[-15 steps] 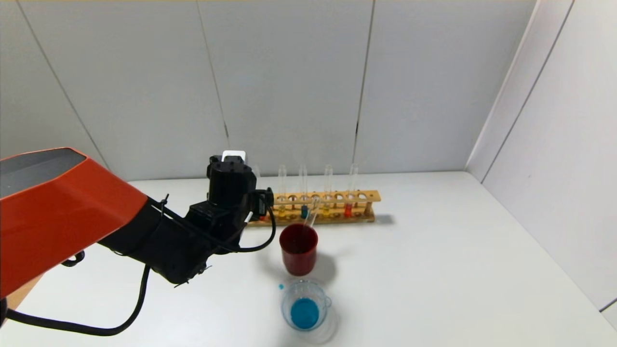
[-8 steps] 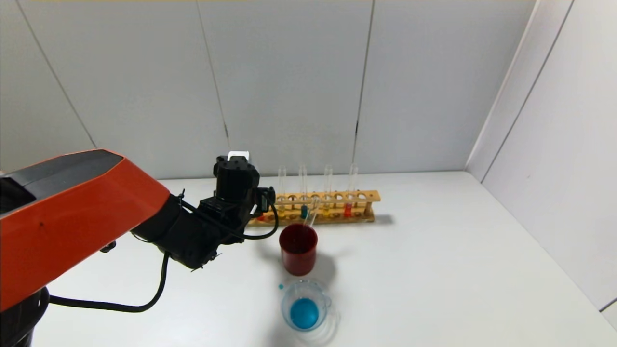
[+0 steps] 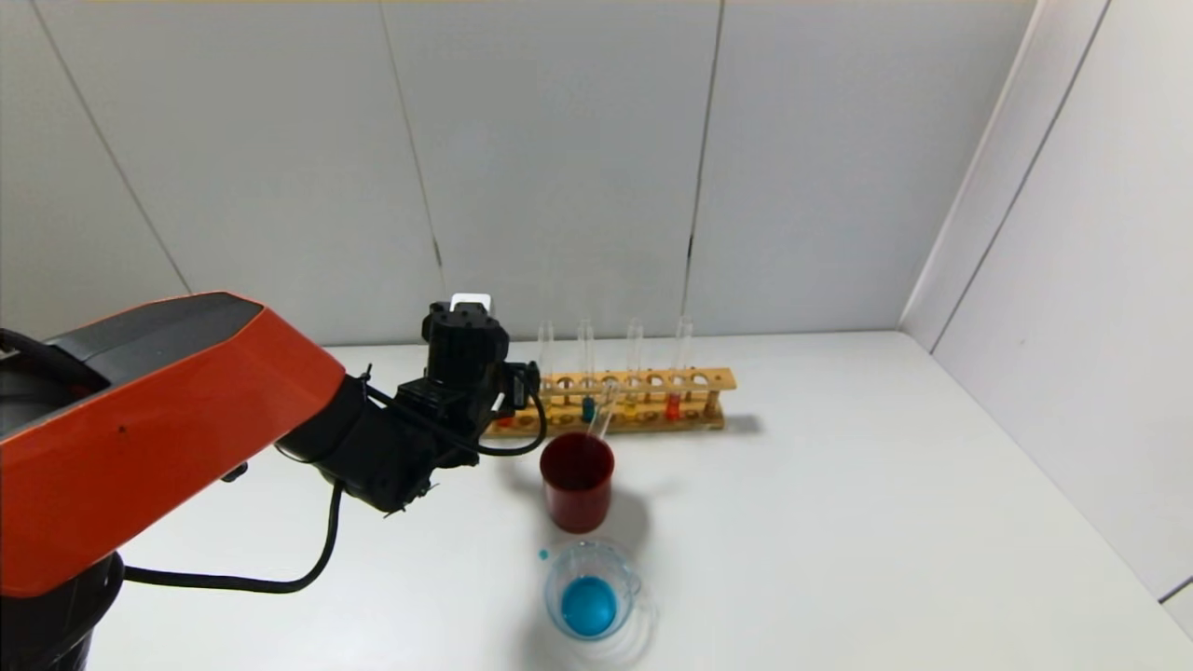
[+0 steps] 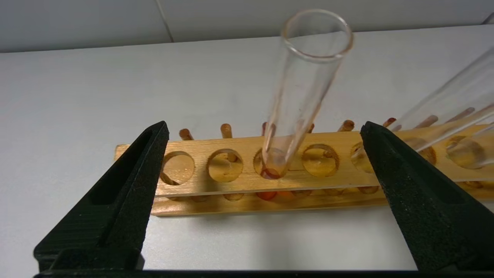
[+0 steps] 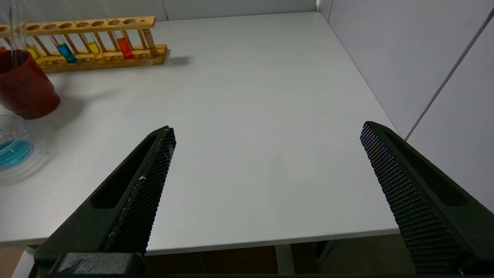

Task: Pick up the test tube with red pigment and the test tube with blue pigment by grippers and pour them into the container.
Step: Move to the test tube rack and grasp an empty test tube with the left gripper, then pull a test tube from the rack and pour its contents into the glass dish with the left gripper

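The left gripper (image 4: pixel 264 127) is at the left end of the wooden rack (image 3: pixel 694 379), and its two black fingers (image 4: pixel 127 181) stand wide apart with nothing held between them. A test tube with red pigment (image 4: pixel 297 96) stands in a hole of the rack, right in the middle of the gap between those fingers, but neither finger touches it. It leans a little, and only a small bit of red-orange liquid sits at its round bottom. Farther along the rack, toward its right end, another tube with red liquid (image 3: pixel 673 406) stands in a hole. The test tube with blue pigment (image 3: pixel 588 408) stands near the middle of the rack, with a yellow tube (image 3: pixel 631 403) between it and that red one. The dark red cup (image 3: pixel 577 494) sits just in front of the rack, and an empty clear tube (image 3: pixel 601 419) leans inside it with its top resting toward the rack. The container (image 3: pixel 591 593) is in front of the red cup, farther from the rack, and it has bright blue liquid (image 3: pixel 588 606) in its bottom. A tiny blue drop (image 3: pixel 542 554) lies on the white table (image 3: pixel 839 522) just beside the container. The right gripper (image 5: pixel 266 131) hangs over the near edge of the table, well away from the rack's right end, and its fingers are spread wide with nothing in them
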